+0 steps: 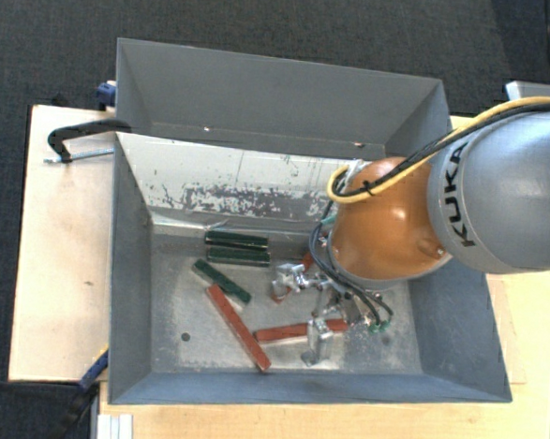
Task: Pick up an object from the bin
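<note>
Jaws spread wide, holding nothing, over the short red bar (284,334) near the bin's (125,278) front wall.
It looks light, stiff and smooth. Probably best pinched across its narrow width at mid-length, clear of the longer red bar (236,328) just beside.

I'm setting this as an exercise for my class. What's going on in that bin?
The arm reaches from the right into the grey bin. Its gripper is low near the floor with its fingers apart. One finger is at a short red bar, but nothing is held. A longer red bar and dark green bars lie to its left.
</note>
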`<state>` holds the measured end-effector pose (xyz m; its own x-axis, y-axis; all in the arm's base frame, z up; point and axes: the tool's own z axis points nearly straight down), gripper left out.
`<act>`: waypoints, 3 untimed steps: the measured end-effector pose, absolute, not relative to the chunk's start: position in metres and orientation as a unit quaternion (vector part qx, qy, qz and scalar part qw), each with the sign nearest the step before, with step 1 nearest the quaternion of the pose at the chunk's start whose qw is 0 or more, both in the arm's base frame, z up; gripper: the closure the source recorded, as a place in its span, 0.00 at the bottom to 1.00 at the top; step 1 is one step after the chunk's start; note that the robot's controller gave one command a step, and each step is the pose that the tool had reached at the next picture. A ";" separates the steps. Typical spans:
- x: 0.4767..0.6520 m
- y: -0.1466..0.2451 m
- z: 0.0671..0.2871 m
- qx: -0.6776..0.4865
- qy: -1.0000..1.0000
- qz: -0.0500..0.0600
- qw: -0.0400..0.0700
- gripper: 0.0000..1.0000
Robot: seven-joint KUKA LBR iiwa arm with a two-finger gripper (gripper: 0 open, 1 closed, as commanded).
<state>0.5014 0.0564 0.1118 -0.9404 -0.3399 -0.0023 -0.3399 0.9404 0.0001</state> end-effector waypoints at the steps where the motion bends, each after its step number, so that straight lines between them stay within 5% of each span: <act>1: 0.495 0.049 0.070 -0.148 0.989 0.001 0.000 1.00; 2: 0.495 0.049 0.070 -0.148 0.989 0.001 0.000 1.00; 3: 0.507 0.051 0.208 -0.137 0.991 0.001 0.002 1.00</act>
